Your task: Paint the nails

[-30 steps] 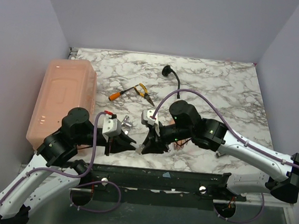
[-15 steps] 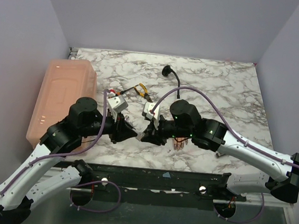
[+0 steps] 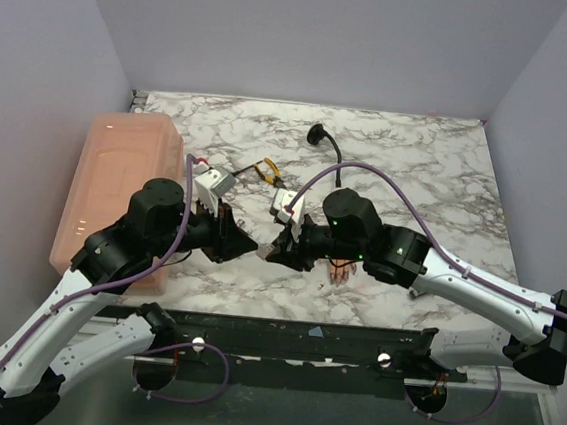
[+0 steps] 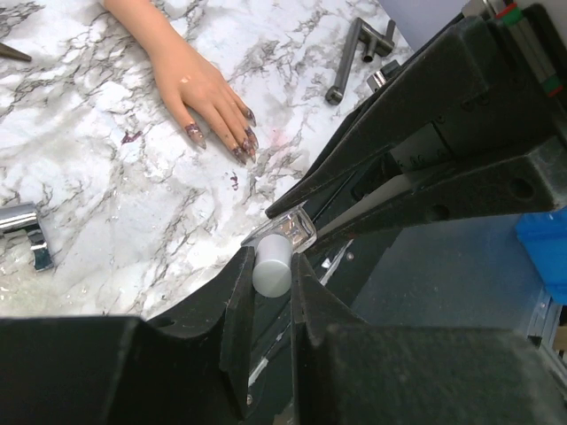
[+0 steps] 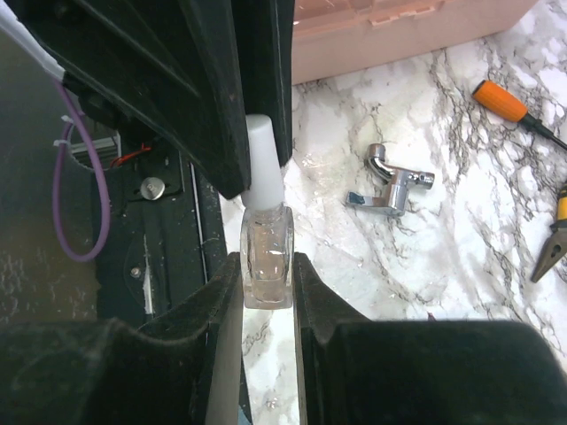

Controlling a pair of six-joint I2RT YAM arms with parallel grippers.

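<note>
We are uncapping polish just beside the flesh-coloured plastic mannequin hand [image 4: 190, 80] on the marble bench [image 4: 106, 204]: right fingers [image 5: 308, 305] pinching the clear glass bottle [image 5: 266, 261], left fingers [image 4: 236, 305] pinching its white cap [image 4: 272, 264]. Twisting along the bottle's axis is, we judge, best. The left wrist view is showing the dark purplish-grey nails [image 4: 241, 150] at that hand's tips.

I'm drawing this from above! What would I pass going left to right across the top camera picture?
Pink box → left gripper → nail polish bottle → right gripper → mannequin hand.
</note>
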